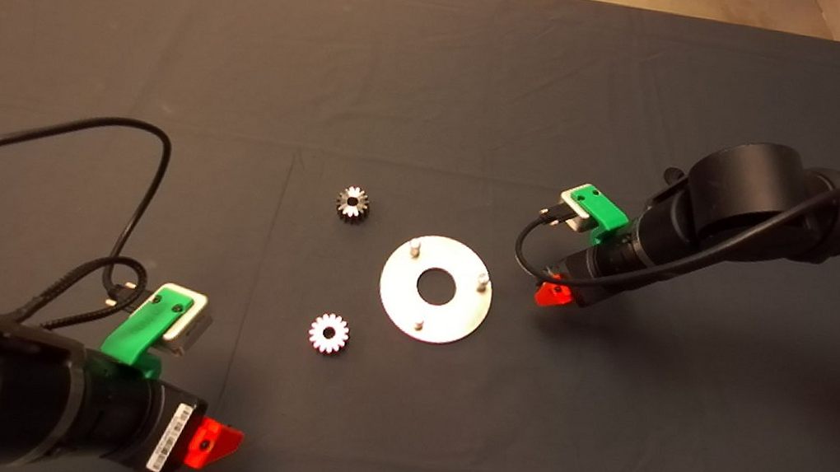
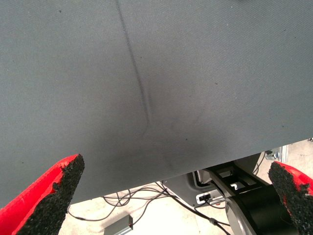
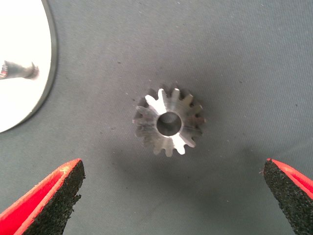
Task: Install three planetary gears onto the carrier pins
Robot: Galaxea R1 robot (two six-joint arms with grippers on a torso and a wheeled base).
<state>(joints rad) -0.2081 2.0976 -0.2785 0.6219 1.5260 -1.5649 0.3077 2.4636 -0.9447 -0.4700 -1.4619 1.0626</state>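
While right gripper gapes wide — gear flat on mat, just ahead.

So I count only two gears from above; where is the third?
The third gear lies flat on the mat in the right wrist view, beside the disc, under the open right gripper; that arm hides it from the head view.

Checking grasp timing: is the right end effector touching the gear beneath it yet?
Apart. The right wrist view shows the gear lying flat on the mat, with bare mat between it and both open fingers of the right end effector.
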